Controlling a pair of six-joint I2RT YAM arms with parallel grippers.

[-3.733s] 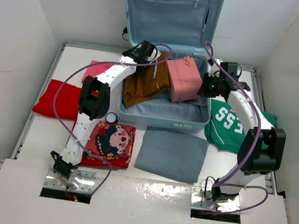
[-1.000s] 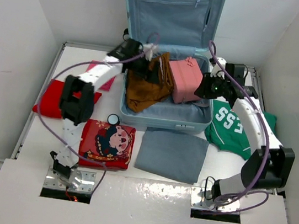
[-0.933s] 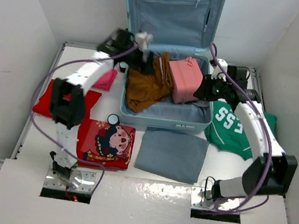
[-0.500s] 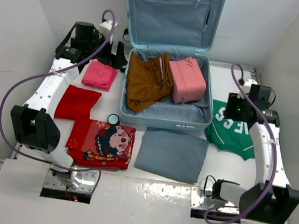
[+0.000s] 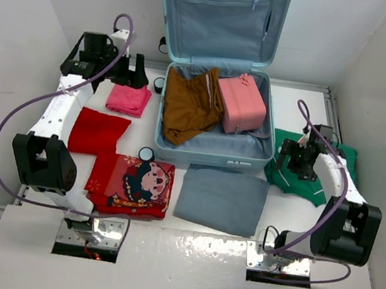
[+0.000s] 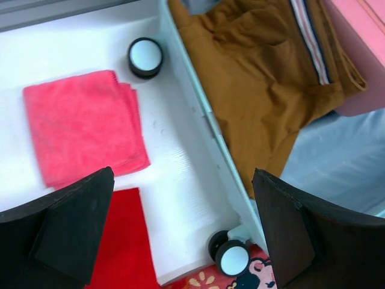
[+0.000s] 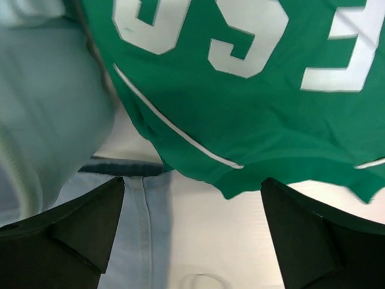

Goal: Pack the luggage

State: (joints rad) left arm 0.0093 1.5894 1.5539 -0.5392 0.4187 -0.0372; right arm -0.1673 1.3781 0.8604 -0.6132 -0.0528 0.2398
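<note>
The left claw (image 5: 129, 78), jaws apart and empty, hangs over the pink towel (image 6: 84, 123); the right claw (image 7: 192, 241), likewise apart, hangs over the green jersey (image 7: 240, 120). The luggage (image 5: 213, 154) lies open between them. This looks like the pickup stage: each must drop, pinch cloth, carry inward.

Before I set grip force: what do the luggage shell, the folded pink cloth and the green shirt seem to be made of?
Luggage shell: likely rigid moulded plastic, by its smooth, pale blue rim. Pink cloth: soft fuzzy pile, probably microfibre or terry. Green shirt: thin matte knit, white printed letters; fibre unclear.
</note>
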